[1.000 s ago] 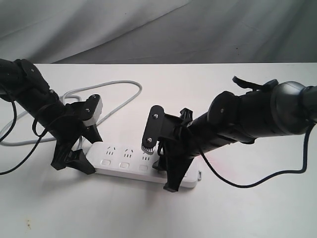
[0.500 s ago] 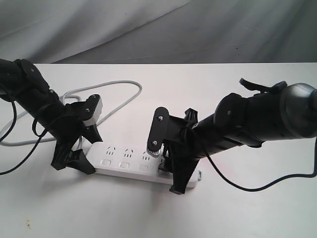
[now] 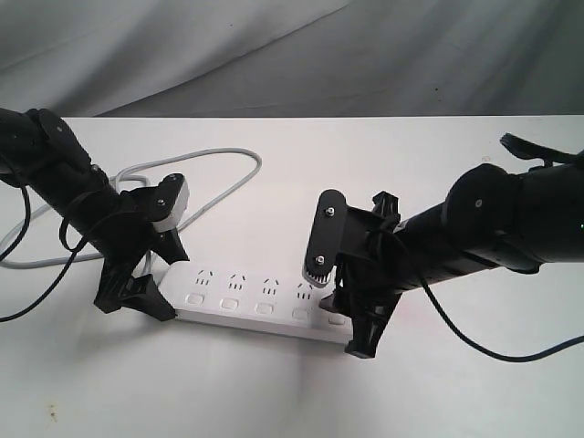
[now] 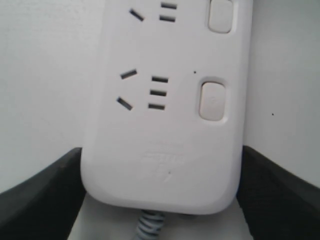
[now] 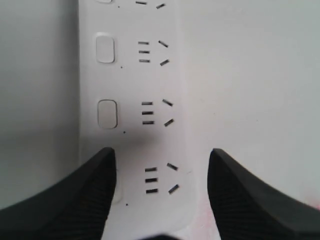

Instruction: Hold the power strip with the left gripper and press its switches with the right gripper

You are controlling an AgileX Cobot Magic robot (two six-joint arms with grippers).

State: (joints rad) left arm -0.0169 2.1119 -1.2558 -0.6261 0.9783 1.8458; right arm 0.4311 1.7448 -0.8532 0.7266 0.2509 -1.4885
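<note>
Left gripper (image 4: 161,160) was clamped across the power strip (image 3: 246,308) at its cord end, and we saw the right gripper (image 5: 161,160) hanging open over the strip's far end, last socket (image 5: 160,179) between its jaws.

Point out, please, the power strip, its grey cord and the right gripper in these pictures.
power strip (image 3: 248,294): exterior view, on its white top face, near mid-length.
grey cord (image 4: 150,226): left wrist view, on the ribbed sleeve at the strip's end.
right gripper (image 5: 161,160): right wrist view, midway between its fingertips.
</note>
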